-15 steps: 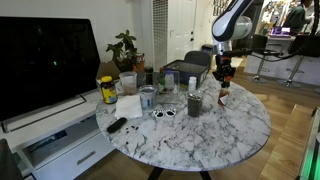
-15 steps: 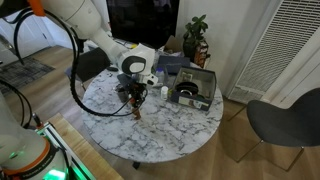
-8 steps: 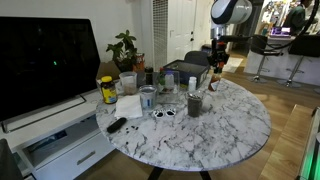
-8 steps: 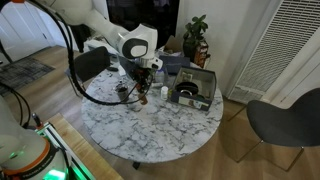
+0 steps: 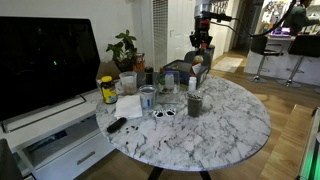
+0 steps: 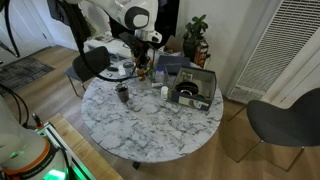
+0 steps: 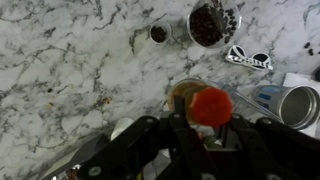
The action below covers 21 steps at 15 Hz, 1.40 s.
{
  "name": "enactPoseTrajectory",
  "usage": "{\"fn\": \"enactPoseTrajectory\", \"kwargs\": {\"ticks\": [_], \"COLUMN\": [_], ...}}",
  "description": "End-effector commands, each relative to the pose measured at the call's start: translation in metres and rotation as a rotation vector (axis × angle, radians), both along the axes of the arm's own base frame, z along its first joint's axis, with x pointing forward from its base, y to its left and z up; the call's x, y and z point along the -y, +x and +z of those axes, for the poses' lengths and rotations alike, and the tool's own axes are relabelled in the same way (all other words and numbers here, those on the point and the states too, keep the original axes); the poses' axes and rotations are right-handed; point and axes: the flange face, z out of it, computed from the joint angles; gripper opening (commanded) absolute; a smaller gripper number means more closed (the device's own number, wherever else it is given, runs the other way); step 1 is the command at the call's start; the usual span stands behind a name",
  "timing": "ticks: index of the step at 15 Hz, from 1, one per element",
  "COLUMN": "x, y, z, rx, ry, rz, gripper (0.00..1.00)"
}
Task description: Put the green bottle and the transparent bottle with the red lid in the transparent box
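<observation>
My gripper is raised high over the back of the marble table and is shut on the transparent bottle with the red lid. In the wrist view the red lid sits between the black fingers, which partly hide the body. The gripper also shows in an exterior view. The transparent box stands at the back of the table below the gripper and shows with its dark rim in an exterior view. A small dark slim bottle, apparently the green bottle, stands among the jars.
A dark-filled glass jar, sunglasses, a metal can, a yellow-labelled jar, a clear cup, a white napkin and a remote are on the table. A plant and a monitor stand behind.
The gripper has risen from low over the table's right side and moved up and back toward the transparent box, carrying the red-lidded bottle.
</observation>
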Motion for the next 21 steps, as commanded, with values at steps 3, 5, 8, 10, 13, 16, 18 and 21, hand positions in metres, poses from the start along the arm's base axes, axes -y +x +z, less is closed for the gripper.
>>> {"fn": "enactPoseTrajectory", "kwargs": {"ticks": [3,5,8,10,13,16,18,21], "x": [-0.053,-0.073,-0.098,-0.111,-0.122,-0.128,-0.133,-0.139], "y": [0.054,0.07,0.087,0.096,0.11,0.122,0.131,0.143], "z": [0.003,-0.006,-0.022,-0.035,-0.053,-0.072,-0.083,-0.1], "rx": [-0.003,0.013,0.001,0.002,0.01,0.002,-0.001,-0.005], "ry": [0.024,0.026,0.013,-0.012,-0.051,-0.085,-0.116,-0.147], "rz": [0.032,0.056,0.08,0.072,0.046,0.015,-0.009,-0.033], "gripper": [0.07,0.07,0.07,0.07,0.07,0.07,0.07,0.07]}}
